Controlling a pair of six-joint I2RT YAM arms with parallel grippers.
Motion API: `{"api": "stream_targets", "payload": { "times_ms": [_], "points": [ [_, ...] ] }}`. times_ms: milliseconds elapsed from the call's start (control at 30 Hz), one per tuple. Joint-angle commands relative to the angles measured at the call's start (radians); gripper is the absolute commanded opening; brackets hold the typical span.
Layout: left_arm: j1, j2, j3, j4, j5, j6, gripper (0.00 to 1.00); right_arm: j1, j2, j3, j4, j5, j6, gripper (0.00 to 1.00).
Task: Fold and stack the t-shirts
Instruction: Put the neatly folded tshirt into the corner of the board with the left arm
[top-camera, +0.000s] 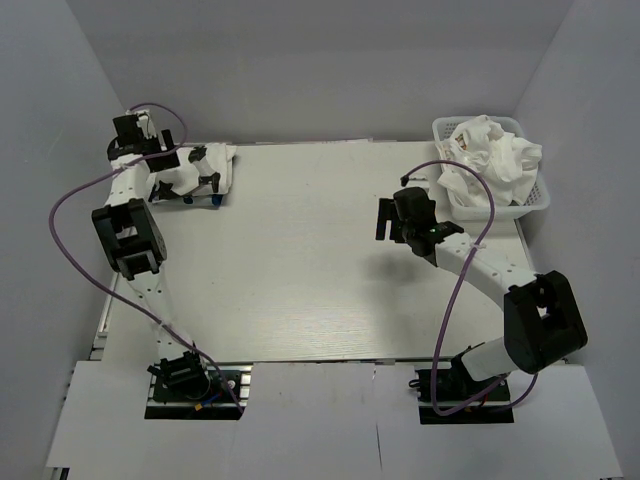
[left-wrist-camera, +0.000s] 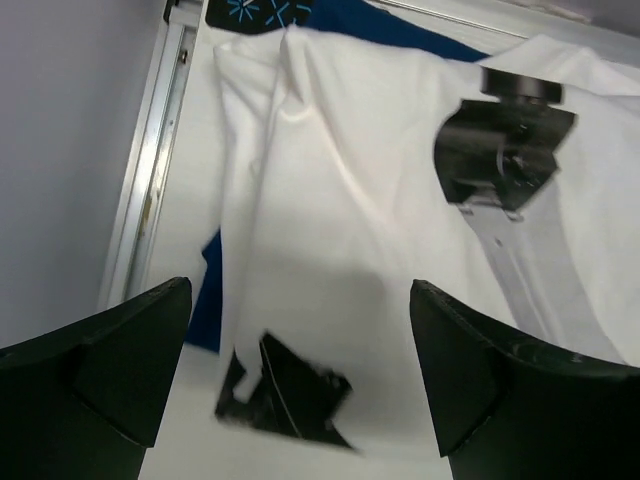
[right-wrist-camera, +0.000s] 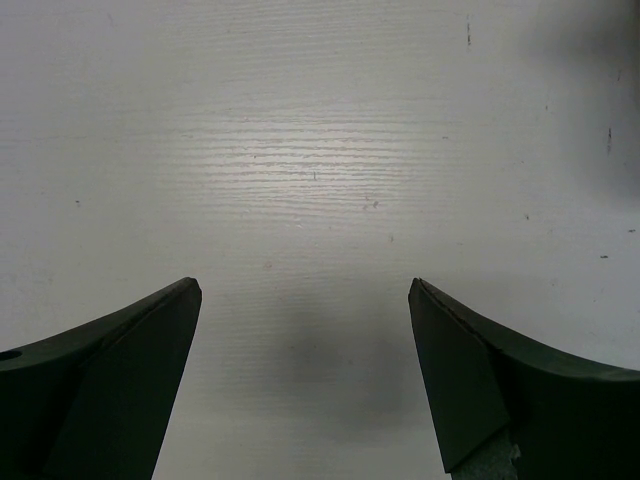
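A folded white t-shirt (top-camera: 205, 168) with black printed patches lies at the table's far left corner, on top of a navy blue t-shirt (top-camera: 190, 199) whose edge shows beneath it. My left gripper (top-camera: 168, 158) hovers over this stack. In the left wrist view its fingers stand wide apart above the white t-shirt (left-wrist-camera: 330, 200), holding nothing, and navy cloth (left-wrist-camera: 205, 300) shows at the shirt's edge. My right gripper (top-camera: 386, 216) hangs open over bare table at centre right, with only the tabletop between its fingers (right-wrist-camera: 150, 350).
A white basket (top-camera: 537, 196) at the far right holds a heap of crumpled white cloth (top-camera: 490, 155). A metal rail (left-wrist-camera: 150, 170) runs along the table's left edge beside the stack. Purple cables loop off both arms.
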Motion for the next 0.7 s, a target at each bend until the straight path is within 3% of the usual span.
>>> {"api": "stream_targets", "payload": {
  "times_ms": [0,67,167,233,433,567,667],
  "points": [
    [-0.006,-0.214,-0.089,0.012,0.017,-0.138,1.00,0.002,-0.046,-0.024,0.049,0.001,0.012,0.90],
    [-0.018,-0.322,-0.172,0.085,0.075,-0.195,1.00,-0.001,-0.072,-0.036,0.063,-0.003,0.021,0.90],
    [-0.027,-0.493,-0.459,0.227,0.133,-0.334,1.00,-0.001,-0.114,-0.080,0.116,-0.021,0.032,0.90],
    [-0.049,-0.572,-0.563,0.272,0.174,-0.425,1.00,-0.001,-0.158,-0.125,0.141,-0.040,0.045,0.90],
    [-0.204,-0.913,-0.982,0.390,0.173,-0.545,1.00,0.004,-0.269,-0.186,0.172,-0.095,0.055,0.90],
    [-0.268,-1.038,-1.281,0.600,0.323,-0.651,1.00,-0.002,-0.339,-0.261,0.182,-0.114,0.113,0.90],
    [-0.299,-1.060,-1.297,0.547,0.285,-0.651,1.00,-0.002,-0.382,-0.318,0.213,-0.140,0.121,0.90]
  ]
}}
